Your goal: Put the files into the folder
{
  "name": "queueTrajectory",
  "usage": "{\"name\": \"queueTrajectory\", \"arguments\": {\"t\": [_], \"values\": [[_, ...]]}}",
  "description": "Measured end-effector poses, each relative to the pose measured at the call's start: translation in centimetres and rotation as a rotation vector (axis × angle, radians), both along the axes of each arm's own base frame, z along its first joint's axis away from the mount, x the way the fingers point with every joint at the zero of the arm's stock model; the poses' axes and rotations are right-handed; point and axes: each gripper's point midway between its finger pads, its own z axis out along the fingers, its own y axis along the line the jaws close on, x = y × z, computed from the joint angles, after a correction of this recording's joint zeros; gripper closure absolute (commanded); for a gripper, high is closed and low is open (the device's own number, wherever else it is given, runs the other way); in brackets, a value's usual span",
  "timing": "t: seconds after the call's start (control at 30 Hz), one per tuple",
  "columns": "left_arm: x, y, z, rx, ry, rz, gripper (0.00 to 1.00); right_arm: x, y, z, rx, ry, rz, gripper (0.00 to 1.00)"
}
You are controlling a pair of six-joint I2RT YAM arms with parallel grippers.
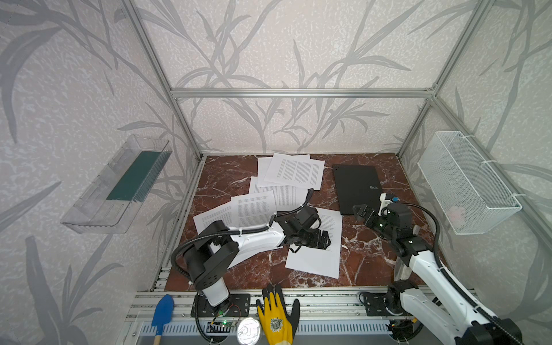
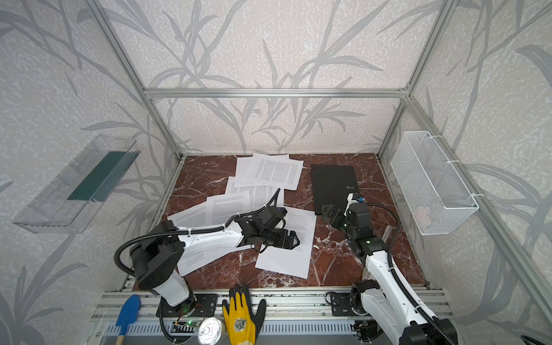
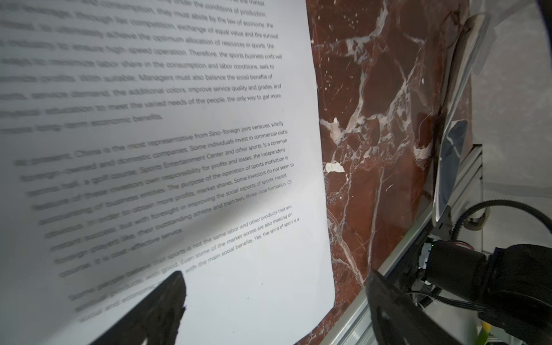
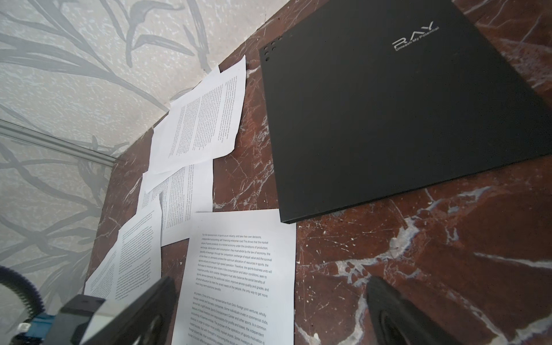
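Observation:
Several files, white sheets of printed text, lie scattered on the red marble table (image 1: pixel 367 263). Some overlap at the back (image 1: pixel 294 170), some in the middle (image 1: pixel 257 209), and one lies alone at the front (image 1: pixel 313 260). The black folder (image 1: pixel 357 188) lies shut and flat at the back right, and its "RAY" lettering shows on the folder (image 4: pixel 388 113) in the right wrist view. My left gripper (image 1: pixel 325 239) hangs open low over the front sheet (image 3: pixel 179 149), jaws astride its edge. My right gripper (image 1: pixel 360 210) is open and empty at the folder's near left corner.
A clear tray holding a dark green panel (image 1: pixel 134 176) hangs on the left wall. A white wire basket (image 1: pixel 469 182) hangs on the right wall. A yellow glove (image 1: pixel 276 313), a blue scoop (image 1: pixel 162 310) and a tin can (image 1: pixel 248 330) lie on the front rail.

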Motion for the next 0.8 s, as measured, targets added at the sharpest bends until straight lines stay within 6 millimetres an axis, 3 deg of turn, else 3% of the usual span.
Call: {"name": "queueTrajectory", "arguments": {"t": [0.27,0.43,0.57,0.8], "values": [[2.5,-2.2,-2.2,0.056,0.006,0.022,0.06,-0.4,0.1,-0.8,-0.017,0.011,0.018,0.01],[5.2,-3.4,-2.2,0.053,-0.004,0.056,0.07,-0.5,0.1,-1.1,-0.016,0.016,0.021,0.01],[8.6,-3.3,-2.2,0.042,-0.013,0.115,0.07,-0.5,0.2,-1.1,-0.013,0.017,0.025,0.01],[17.4,-1.9,-2.0,0.025,-0.035,0.247,0.07,-0.5,0.3,-1.1,-0.009,0.018,0.032,0.01]]}}
